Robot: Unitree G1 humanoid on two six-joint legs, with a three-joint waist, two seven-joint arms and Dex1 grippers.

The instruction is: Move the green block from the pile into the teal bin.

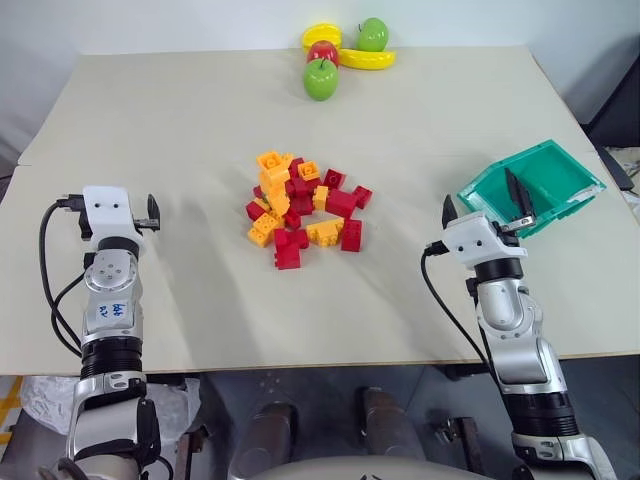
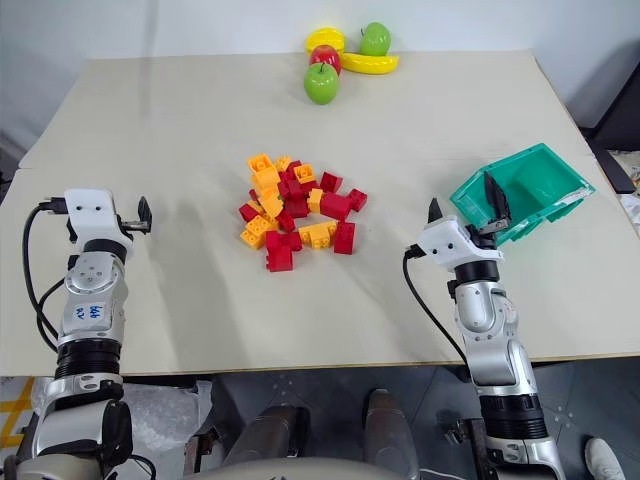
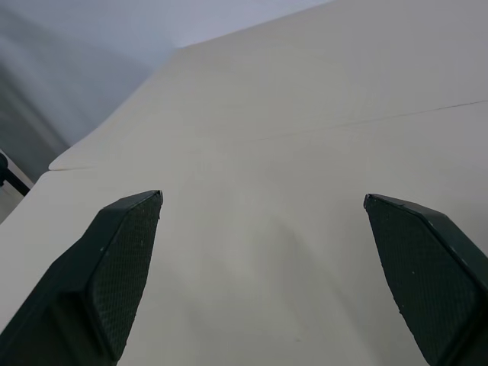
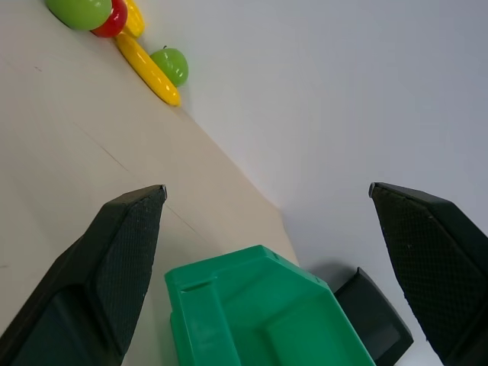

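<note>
The pile point(image 1: 300, 205) of red and orange-yellow bricks lies in the middle of the table. No green block shows among them; it is hidden or out of view. The teal bin point(image 1: 560, 180) stands tilted near the table's right edge. My right gripper point(image 1: 482, 195) is open just in front of the bin's near-left side, angled upward, with nothing between its fingers. In the right wrist view the bin point(image 4: 252, 313) sits low between the two spread fingers. My left gripper point(image 3: 263, 198) hangs open over bare table, well left of the pile, holding nothing.
Toy fruit point(image 1: 340, 55) lies at the far edge of the table: two green apples, a red apple and yellow bananas. A dark object point(image 4: 374, 320) sits past the bin off the table's right edge. Wide bare tabletop point(image 1: 180, 130) surrounds the pile.
</note>
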